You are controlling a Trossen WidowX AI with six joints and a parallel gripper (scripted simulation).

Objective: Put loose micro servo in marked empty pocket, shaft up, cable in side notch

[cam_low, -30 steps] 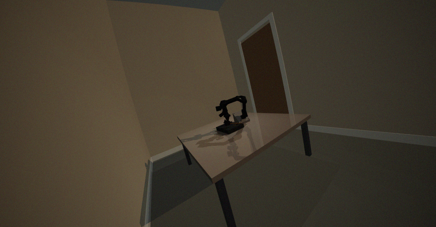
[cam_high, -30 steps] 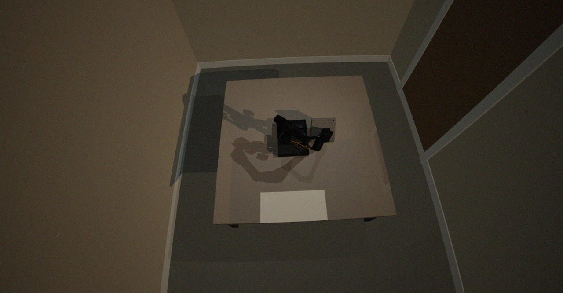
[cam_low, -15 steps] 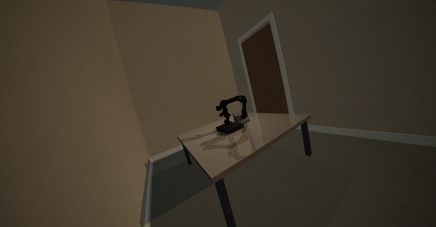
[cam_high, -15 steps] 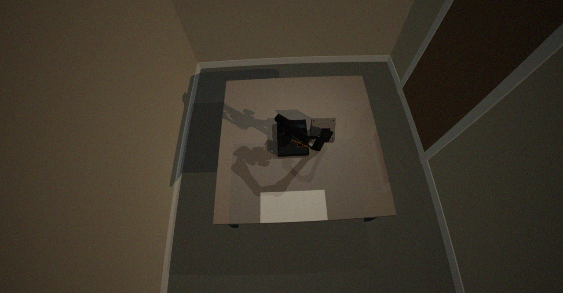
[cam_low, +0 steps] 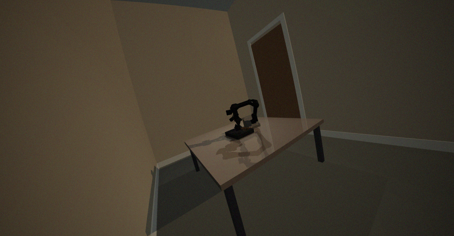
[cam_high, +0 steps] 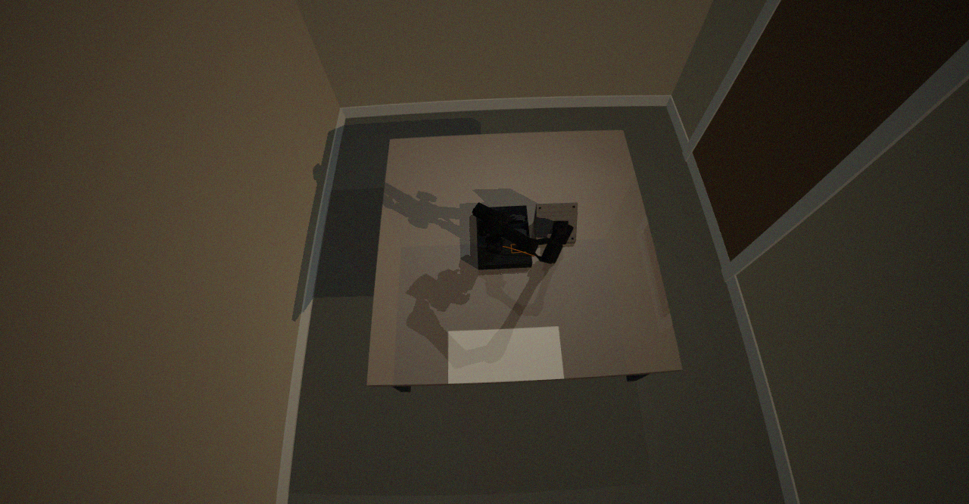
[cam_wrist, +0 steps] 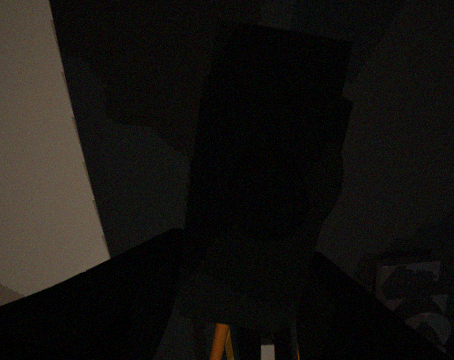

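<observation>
Servo is prob. what the claw [cam_high: 497, 240] [cam_low: 238, 127] [cam_wrist: 243, 255] has hold of: its 2 fingers are closed on something dark, though dim light hides the body's edges. The thing sits low over the black deck [cam_high: 503, 265] [cam_low: 239, 134], which rests on the table [cam_high: 609, 297] [cam_low: 269, 139] [cam_wrist: 32, 150]. Can't tell whether it is clear of the deck or touching it. Orange cable [cam_high: 525, 251] [cam_low: 245, 128] [cam_wrist: 219, 345] shows at approx. 6 o'clock in the wrist view; in the top view it runs toward 4 o'clock, across an orange pocket outline [cam_high: 511, 249] at approx. 5 o'clock from deck center.

Handling, as a judgment: servo should be v. light, w/ a stiff, smooth plastic case that could slip or twist if pinched off-center. Best hold is on 2 opposite flat sides of the case, pads square, clear of the 2 thin ears and the shaft. Firm but modest squeeze is enough. Cable is prob. soft & springy; don't lift by it, as it may tug the case askew or snag on the rim. Lower w/ the shaft at 12 o'clock as seen side-on, cable led to its notch, ears level, then release. Seating isn't confirmed.
</observation>
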